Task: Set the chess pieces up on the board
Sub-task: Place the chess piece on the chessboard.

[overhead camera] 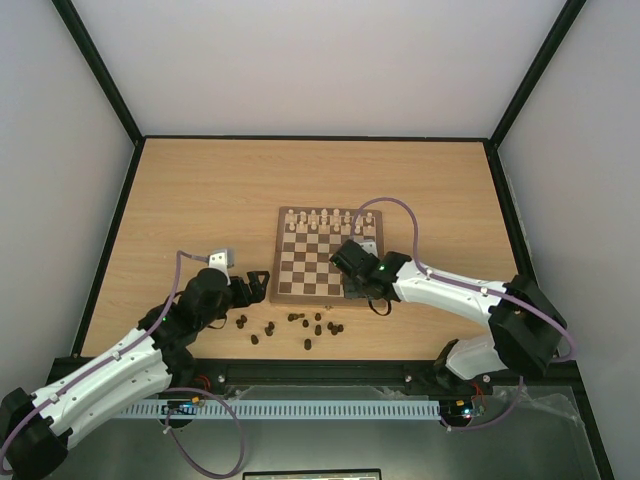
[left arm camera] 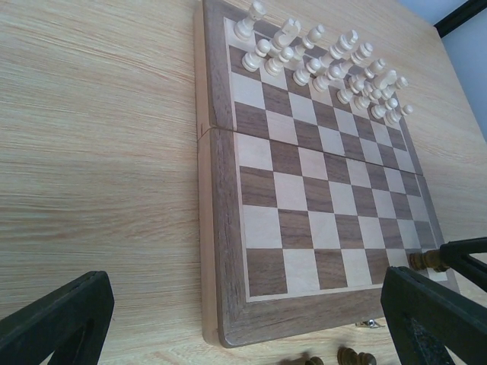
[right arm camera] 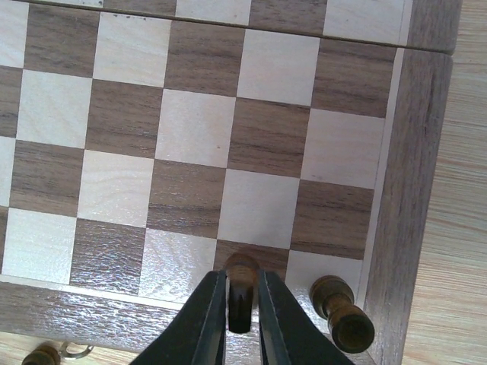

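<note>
Over the near right corner of the board (overhead camera: 310, 266), the right tool (right arm camera: 243, 293) was pressed in on a dark chess piece (right arm camera: 242, 268), pinching it between both fingers. The piece hung above a dark square in the nearest row, second from the right edge. We could not tell whether its base touched the wood. Just beside it, on the pale corner square, sat a second dark piece (right arm camera: 342, 313), its rounded end reaching over the brown border.

The left tool (overhead camera: 258, 282) was low over the tabletop (overhead camera: 200, 200), just off the board's near left corner, its fingers spread wide with nothing between them. From its own camera we saw the near rows of squares bare on that side.

The loose dark pieces (overhead camera: 305, 322) lay scattered on the tabletop in front of the board's near edge, between the two arms, some close together and a few apart. The cream pieces (overhead camera: 325, 218) stood upright in two rows along the far edge of the board.
</note>
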You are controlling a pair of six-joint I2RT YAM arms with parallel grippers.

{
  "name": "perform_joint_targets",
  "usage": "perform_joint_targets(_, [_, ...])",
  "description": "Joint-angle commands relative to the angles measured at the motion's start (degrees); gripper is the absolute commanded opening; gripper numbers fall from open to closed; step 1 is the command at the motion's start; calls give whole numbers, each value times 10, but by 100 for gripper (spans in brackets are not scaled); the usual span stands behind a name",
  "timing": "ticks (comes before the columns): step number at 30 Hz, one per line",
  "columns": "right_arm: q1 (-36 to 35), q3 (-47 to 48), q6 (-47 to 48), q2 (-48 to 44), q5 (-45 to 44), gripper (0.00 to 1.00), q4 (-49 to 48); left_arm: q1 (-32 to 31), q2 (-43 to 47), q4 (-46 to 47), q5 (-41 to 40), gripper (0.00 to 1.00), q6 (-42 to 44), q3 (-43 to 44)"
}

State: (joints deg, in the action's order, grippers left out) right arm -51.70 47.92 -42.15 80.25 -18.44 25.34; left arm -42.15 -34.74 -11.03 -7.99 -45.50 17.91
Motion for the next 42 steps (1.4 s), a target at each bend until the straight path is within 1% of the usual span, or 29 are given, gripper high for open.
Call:
perform_joint_targets(1, [2, -8, 6, 9, 0, 14, 22, -1, 4, 12, -7, 99, -4, -6])
perform_joint_targets(6, [3, -8, 8, 8, 2, 21, 23, -1, 0, 9, -8, 99, -3, -2])
perform_joint_targets(8, [2, -4, 9, 2, 5, 22, 24, -1, 1, 6, -9, 99, -4, 0])
perform_joint_targets(17, [-7, 11, 22, -73, 23, 27, 45, -1, -1, -2, -18, 99, -6, 3])
perform_joint_targets(21, [-42, 14, 10, -98, 23, 29, 61, -1, -2, -2, -22, 99, -6, 5])
perform_joint_targets(25, [-91, 2, -9, -105, 49, 29, 51, -1, 0, -7, -36, 99, -7, 6])
perform_joint_targets(30, [-156, -17, -37, -89, 43, 28, 38, -1, 10, -21, -56, 99, -7, 11])
perform_joint_targets(36, [-185, -25, -43, -44, 58, 28, 31, -1, 12, -29, -60, 99, -9, 15])
perform_joint_targets(42, [-196, -26, -38, -12, 71, 28, 22, -1, 12, -28, -56, 99, -14, 9])
